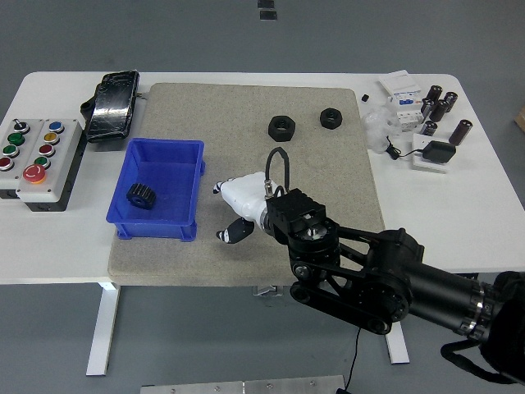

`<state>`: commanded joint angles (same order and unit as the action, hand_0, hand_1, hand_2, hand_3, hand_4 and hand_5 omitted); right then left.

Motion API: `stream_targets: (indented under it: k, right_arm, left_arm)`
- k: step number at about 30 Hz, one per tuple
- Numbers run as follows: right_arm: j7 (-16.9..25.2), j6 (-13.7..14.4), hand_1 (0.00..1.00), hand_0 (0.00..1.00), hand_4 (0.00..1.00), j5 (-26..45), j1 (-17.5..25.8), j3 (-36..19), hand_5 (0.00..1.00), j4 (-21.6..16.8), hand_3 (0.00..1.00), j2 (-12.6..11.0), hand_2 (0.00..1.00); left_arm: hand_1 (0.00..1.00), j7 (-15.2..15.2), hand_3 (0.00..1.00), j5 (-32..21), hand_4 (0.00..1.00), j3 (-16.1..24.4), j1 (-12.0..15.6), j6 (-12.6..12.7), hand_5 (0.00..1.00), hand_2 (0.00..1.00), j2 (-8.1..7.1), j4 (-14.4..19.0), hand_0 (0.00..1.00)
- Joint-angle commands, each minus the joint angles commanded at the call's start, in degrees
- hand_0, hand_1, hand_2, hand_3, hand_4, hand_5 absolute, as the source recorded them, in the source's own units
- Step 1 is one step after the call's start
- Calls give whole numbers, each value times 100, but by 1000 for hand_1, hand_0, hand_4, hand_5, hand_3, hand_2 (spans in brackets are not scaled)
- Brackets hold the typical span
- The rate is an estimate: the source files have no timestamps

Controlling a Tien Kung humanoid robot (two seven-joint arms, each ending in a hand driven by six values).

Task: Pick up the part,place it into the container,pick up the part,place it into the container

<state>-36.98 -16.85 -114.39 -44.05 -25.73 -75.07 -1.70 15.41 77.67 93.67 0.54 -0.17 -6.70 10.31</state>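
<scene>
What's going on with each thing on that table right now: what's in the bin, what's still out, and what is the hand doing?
Blue bin: upright on the mat, holding one part.
Black gear: lying inside the bin, near its left wall.
Larger black nut: loose on the mat, not picked up.
Smaller black nut: loose on the mat, not picked up.
Right hand: over the mat right of the bin, holding nothing.
</scene>
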Motion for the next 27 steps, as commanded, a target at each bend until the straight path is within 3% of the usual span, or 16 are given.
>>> stream_targets:
  k: [6, 18, 19, 24, 25, 27]
  right_arm:
    - [0, -643, 707, 372, 803, -317, 37, -233, 403, 57, 854, -124, 819]
    - [0, -709, 698, 366, 770, -288, 150, -292, 400, 374, 843, -275, 811]
    - [0, -702, 651, 353, 567, -273, 156, -296, 330, 397, 738, -278, 753]
    - [0, -631, 651, 353, 567, -283, 160, -351, 330, 490, 738, -302, 753]
    - [0, -611, 515, 295, 323, -294, 158, -359, 192, 497, 647, -305, 583]
    - [0, -564, 515, 295, 323, -321, 156, -368, 192, 506, 647, -311, 583]
  left_arm:
    - [518, -7, 636, -3, 609, -11, 2, -3, 395, 540, 5, 0, 615]
    - [517, -3, 636, 54, 610, 39, 20, -4, 399, 540, 9, 0, 615]
    - [517, -7, 642, 51, 608, 39, 20, -4, 408, 544, 11, 0, 615]
    - [517, -50, 642, 18, 608, 47, 18, -17, 408, 544, 15, 0, 615]
    - [516, -56, 665, 12, 623, 49, 18, -18, 504, 554, 15, 0, 615]
    - [516, -69, 665, -3, 623, 48, 20, -22, 504, 554, 15, 0, 615]
